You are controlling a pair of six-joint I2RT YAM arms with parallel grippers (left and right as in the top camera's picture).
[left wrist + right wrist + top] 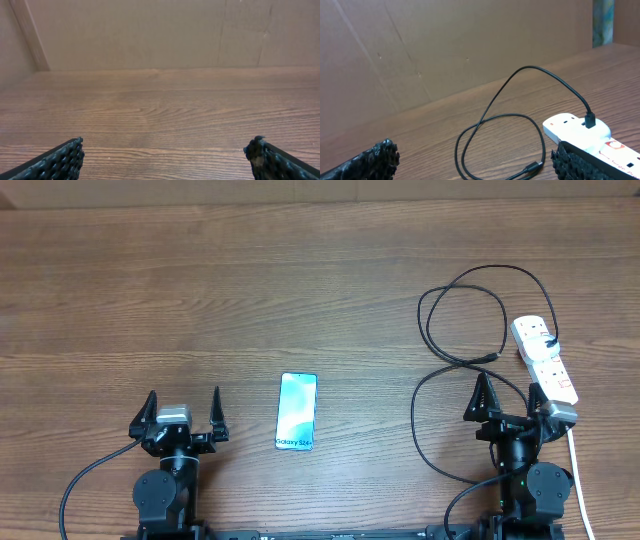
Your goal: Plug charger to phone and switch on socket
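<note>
The phone (pixel 297 411) lies flat, its teal screen lit, on the wooden table (pixel 300 290) near the front middle. The charger (pixel 455 320), a thin black cable, loops at the right; its small plug tip (pixel 493 356) rests on the wood and shows in the right wrist view (pixel 536 166). The other end is plugged into the socket (pixel 546 359), a white power strip at the far right, also seen up close (pixel 577 127). My left gripper (pixel 183 411) stands open left of the phone, nothing between its fingers (pixel 65 159). My right gripper (pixel 512 399) is open just in front of the plug tip.
The power strip's white cord (pixel 578 480) runs forward past the right arm. A brown cardboard wall (pixel 150 30) stands behind the table's far edge. Black arm cables trail at the front corners.
</note>
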